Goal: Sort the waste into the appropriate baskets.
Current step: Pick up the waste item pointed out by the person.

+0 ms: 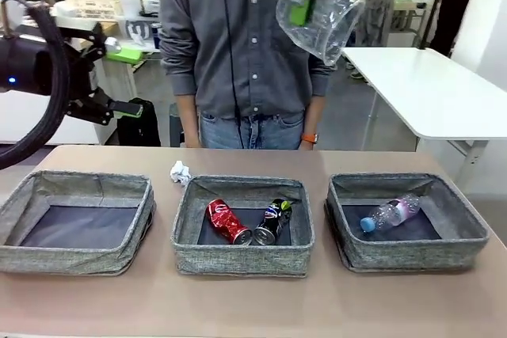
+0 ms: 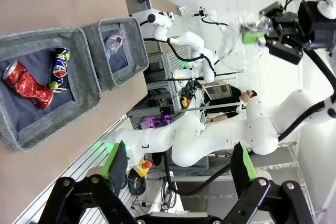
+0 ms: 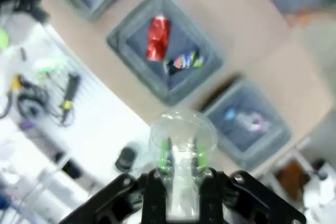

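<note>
Plastic cup (image 1: 321, 17): your right claw (image 3: 182, 158) is clamped on it, green pads pressed on both sides of its wall, and holds it high in the air, above the near side of the table, about between the middle and right baskets (image 1: 467, 231). Take the middle basket (image 1: 242, 259) as your landmark. Inside it lie the red can (image 1: 228, 221) and the dark can (image 1: 272, 220), touching at their near ends. The bottle (image 1: 390, 214) lies in the basket to its right. The basket to its left (image 1: 71, 257) holds nothing you can see. Crumpled paper (image 1: 181, 172) sits on the table (image 1: 317, 306) just behind its far left corner. Your left claw (image 2: 178, 169) hangs wide apart and unloaded, raised off to the left of that landmark.
</note>
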Controlling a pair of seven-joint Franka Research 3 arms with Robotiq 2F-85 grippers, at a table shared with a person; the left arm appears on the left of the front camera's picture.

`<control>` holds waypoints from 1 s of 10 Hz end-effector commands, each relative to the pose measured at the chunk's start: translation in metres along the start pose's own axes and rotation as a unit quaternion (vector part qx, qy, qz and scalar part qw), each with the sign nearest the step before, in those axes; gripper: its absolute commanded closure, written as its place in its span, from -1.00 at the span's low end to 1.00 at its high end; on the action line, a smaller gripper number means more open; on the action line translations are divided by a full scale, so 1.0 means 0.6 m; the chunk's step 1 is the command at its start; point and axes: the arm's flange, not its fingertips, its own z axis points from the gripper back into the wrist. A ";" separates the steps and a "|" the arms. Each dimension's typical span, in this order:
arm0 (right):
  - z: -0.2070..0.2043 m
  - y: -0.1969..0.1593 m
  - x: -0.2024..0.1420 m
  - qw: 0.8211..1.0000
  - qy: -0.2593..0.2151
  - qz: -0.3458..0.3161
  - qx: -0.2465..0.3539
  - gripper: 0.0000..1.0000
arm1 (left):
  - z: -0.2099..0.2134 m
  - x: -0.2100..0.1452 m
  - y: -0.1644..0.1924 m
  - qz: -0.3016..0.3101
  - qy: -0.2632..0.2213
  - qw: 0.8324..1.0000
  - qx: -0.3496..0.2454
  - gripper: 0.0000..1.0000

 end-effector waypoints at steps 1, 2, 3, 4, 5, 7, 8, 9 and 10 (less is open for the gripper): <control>0.037 0.026 0.061 0.992 -0.003 -0.124 -0.015 0.59 | 0.001 0.000 -0.004 0.004 -0.001 1.000 -0.003 -1.00; 0.040 0.052 0.056 0.977 -0.030 -0.206 -0.040 0.59 | 0.001 0.000 -0.004 0.004 -0.001 1.000 -0.003 -1.00; 0.043 0.064 0.053 0.961 -0.054 -0.266 -0.057 0.59 | 0.001 0.000 -0.004 0.004 -0.001 1.000 -0.003 -1.00; 0.043 0.071 0.054 0.950 -0.068 -0.299 -0.054 0.59 | 0.001 0.000 -0.004 0.004 -0.001 1.000 -0.003 -1.00; 0.045 0.075 0.054 0.947 -0.073 -0.308 -0.050 0.59 | 0.001 0.000 -0.004 0.004 -0.001 1.000 -0.003 -1.00; 0.059 0.076 0.052 0.945 -0.089 -0.305 -0.074 0.59 | 0.001 0.000 -0.004 0.004 -0.001 1.000 -0.003 -1.00; 0.062 0.079 0.053 0.948 -0.091 -0.296 -0.069 0.59 | 0.001 0.000 -0.004 0.004 -0.001 1.000 -0.003 -1.00; 0.060 0.079 0.056 0.949 -0.087 -0.296 -0.059 0.59 | 0.001 0.000 -0.004 0.004 -0.001 1.000 -0.003 -1.00; 0.056 0.077 0.060 0.950 -0.077 -0.300 -0.049 0.59 | 0.001 0.000 -0.004 0.004 -0.001 1.000 -0.003 -1.00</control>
